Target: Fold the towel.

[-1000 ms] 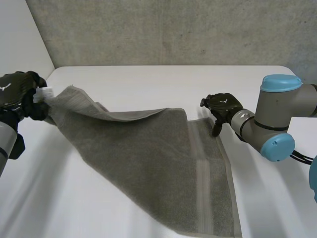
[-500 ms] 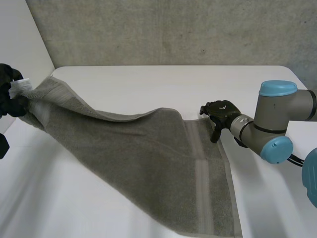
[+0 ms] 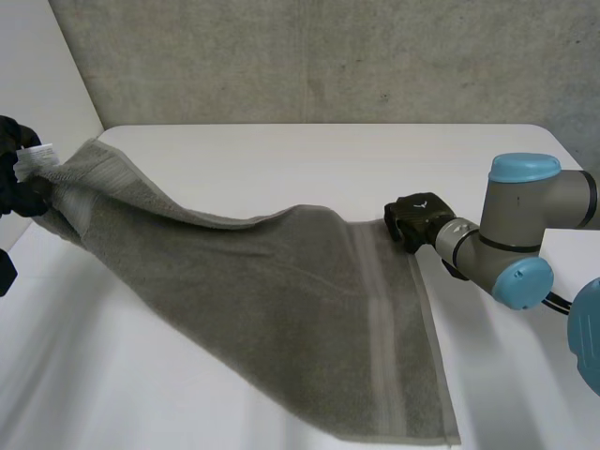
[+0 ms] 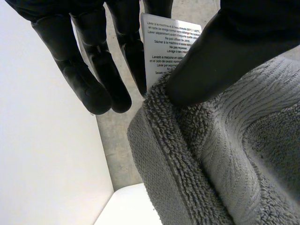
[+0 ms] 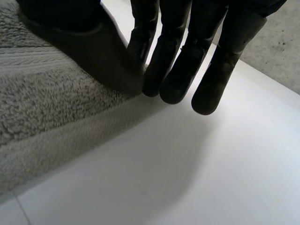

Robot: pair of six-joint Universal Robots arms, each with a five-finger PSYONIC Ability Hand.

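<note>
Since a second ago the right hand [image 3: 417, 220] has dropped onto the towel [image 3: 281, 291], pinching its far right corner on the white table [image 3: 281, 159]. Left hand [image 3: 11, 187] clamps the opposite corner, beside the label [image 4: 171, 47], raised past the table's left edge.

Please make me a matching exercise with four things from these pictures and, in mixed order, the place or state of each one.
Things:
1. left robot hand
2. right robot hand
3. care label
4. table

Places or states:
A. flat, carries the grey towel
B. pinches the towel's raised corner
C. printed with small text, sticks out at the raised corner
D. pinches the towel's corner that lies low on the table

Pairs: 1-B; 2-D; 3-C; 4-A
</note>
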